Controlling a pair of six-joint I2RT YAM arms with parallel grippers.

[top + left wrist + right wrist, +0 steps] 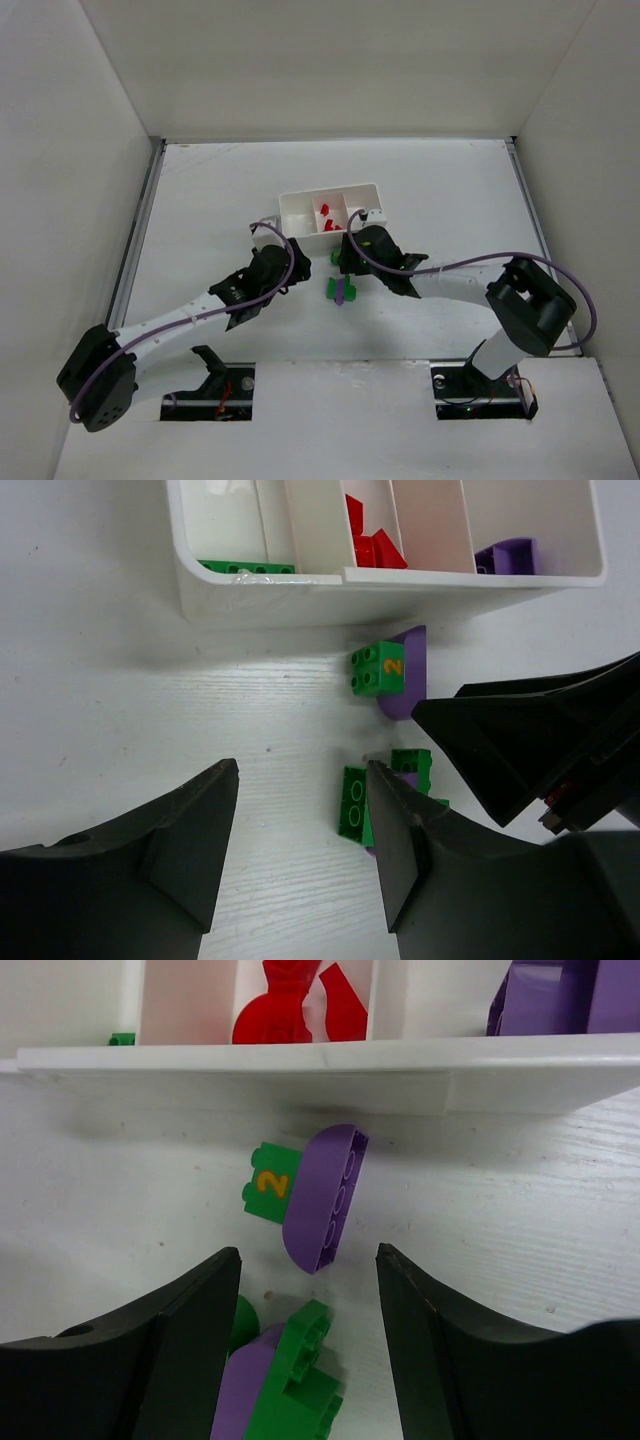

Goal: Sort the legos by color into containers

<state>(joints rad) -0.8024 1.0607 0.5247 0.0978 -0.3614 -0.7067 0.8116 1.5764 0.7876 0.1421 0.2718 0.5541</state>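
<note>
The white tray (pixel 300 205) has three compartments: a green brick (pixel 245 568) in the left one, red bricks (pixel 372 542) in the middle one, and a purple brick (pixel 505 556) in the right one. In front of the tray a green "2" brick (pixel 270 1182) is joined to a curved purple brick (pixel 325 1195). Nearer lies a green-and-purple cluster (pixel 285 1380). My right gripper (pixel 308 1290) is open and empty, with the cluster between its fingers by the left one. My left gripper (pixel 300 810) is open and empty over bare table, with the cluster (pixel 355 802) beside its right finger.
The right gripper's black body (pixel 540 740) sits close to the left gripper's right side. White enclosure walls (pixel 90 150) stand on three sides of the table. The arm bases (pixel 470 385) sit at the near edge.
</note>
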